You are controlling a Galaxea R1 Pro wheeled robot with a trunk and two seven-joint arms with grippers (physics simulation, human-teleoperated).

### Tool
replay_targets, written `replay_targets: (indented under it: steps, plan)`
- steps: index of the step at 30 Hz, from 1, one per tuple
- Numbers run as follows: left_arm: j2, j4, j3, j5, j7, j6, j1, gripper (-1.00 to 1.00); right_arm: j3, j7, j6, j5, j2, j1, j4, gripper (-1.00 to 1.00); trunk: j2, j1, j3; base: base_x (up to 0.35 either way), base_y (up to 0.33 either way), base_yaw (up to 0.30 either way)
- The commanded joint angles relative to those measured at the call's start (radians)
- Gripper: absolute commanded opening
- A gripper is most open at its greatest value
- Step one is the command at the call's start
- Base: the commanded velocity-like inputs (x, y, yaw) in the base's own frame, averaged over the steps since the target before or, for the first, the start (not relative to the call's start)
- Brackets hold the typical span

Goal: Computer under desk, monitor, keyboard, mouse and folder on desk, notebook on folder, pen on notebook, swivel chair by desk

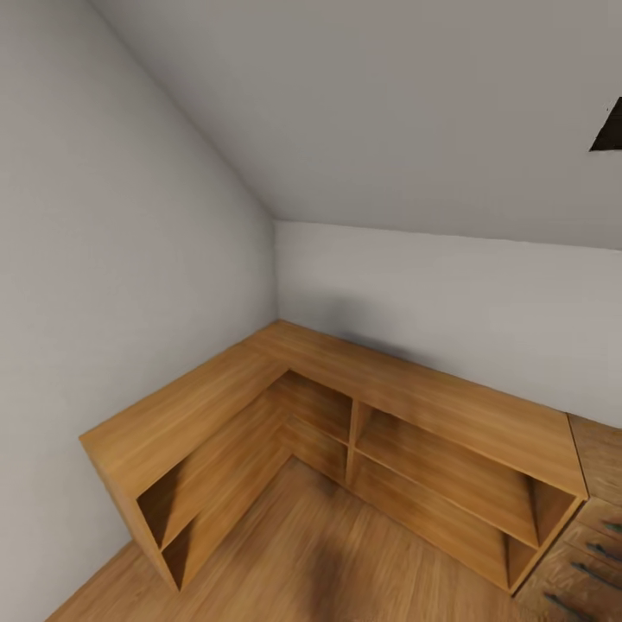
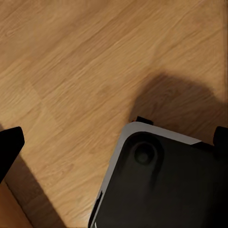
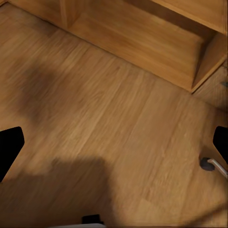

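Robot is in transit, facing a room corner. Head view: low L-shaped wooden shelf unit (image 1: 345,406) against the two white walls, open cubbies, nothing on it or in it. Not the black worktop from the task; none of the task's things are identifiable on it.

Left jaws (image 2: 114,142): fingertips at opposite frame edges, so apart, nothing between them. They hang over the wood floor (image 2: 71,61), and past them sits the robot's own base (image 2: 166,185), a dark rounded panel with a pale rim. Judgement: arm is tucked down for driving, not staged for a grasp.

Right jaws (image 3: 114,145): also apart, empty, pointed at floor. Beyond them, the end of the shelf unit. Just beside one fingertip: a dark caster on a chrome leg (image 3: 211,165), likely the swivel chair's base; too little visible to confirm.

Also a wooden chest with bar handles (image 1: 596,527) butts against the shelf's end.

In the way: the shelf and chest box in this corner, and the caster is close to the right arm. I'd expect a turn away from here to find the worktop.
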Motion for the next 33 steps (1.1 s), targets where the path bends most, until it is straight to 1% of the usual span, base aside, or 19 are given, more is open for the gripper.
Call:
replay_targets:
  steps: [1, 11, 15, 26, 33]
  plan:
    - [0.000, 0.000, -0.009, 0.004, 0.006, -0.002, 0.000, 1.00, 0.009, -0.006, -0.002, -0.003, 0.001, -0.001, 0.002, 1.00, -0.002, 0.001, -0.002, 0.000, 0.000, -0.266]
    - [-0.001, 0.000, -0.011, 0.001, 0.005, -0.001, 0.000, 1.00, 0.009, -0.006, 0.000, -0.003, 0.001, -0.001, 0.002, 1.00, -0.002, 0.001, -0.005, 0.017, 0.000, -0.257]
    - [-0.001, 0.000, -0.011, -0.001, -0.001, 0.001, 0.000, 1.00, 0.008, -0.007, 0.000, -0.003, 0.000, -0.001, 0.002, 1.00, -0.002, 0.001, -0.009, 0.238, 0.000, -0.207]
    - [-0.001, 0.000, -0.012, -0.002, -0.003, 0.001, 0.000, 1.00, 0.007, -0.007, 0.001, -0.003, -0.001, -0.001, 0.002, 1.00, -0.002, 0.001, -0.022, 0.319, 0.000, -0.169]
    - [0.000, 0.000, -0.011, -0.002, -0.003, 0.001, 0.000, 1.00, 0.007, -0.007, 0.001, -0.003, -0.001, -0.001, 0.002, 1.00, -0.002, 0.001, -0.029, 0.097, 0.000, -0.187]
